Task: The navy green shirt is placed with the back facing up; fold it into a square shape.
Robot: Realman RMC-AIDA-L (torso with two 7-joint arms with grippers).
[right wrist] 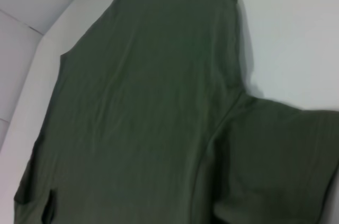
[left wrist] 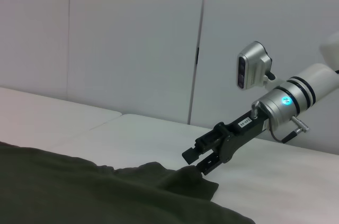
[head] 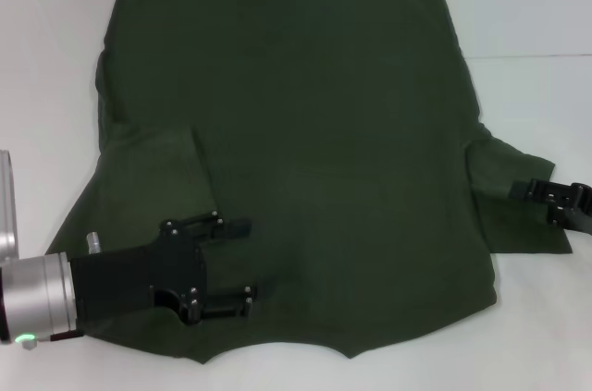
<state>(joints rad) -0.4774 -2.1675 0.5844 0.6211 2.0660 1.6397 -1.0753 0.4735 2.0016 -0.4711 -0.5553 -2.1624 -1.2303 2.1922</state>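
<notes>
Risk: shirt (head: 305, 132) sleeve slipping from the right claw (left wrist: 197, 161), clamped on it; left claw (head: 236, 266), apart above the shirt, could snag cloth.

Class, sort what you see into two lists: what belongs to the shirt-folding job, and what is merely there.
Belongs to the job:
navy green shirt
left gripper, jaws open over the shirt
right gripper, at the shirt's right sleeve

Merely there:
white table
wall panels

Even bright light, soft shadows
</notes>
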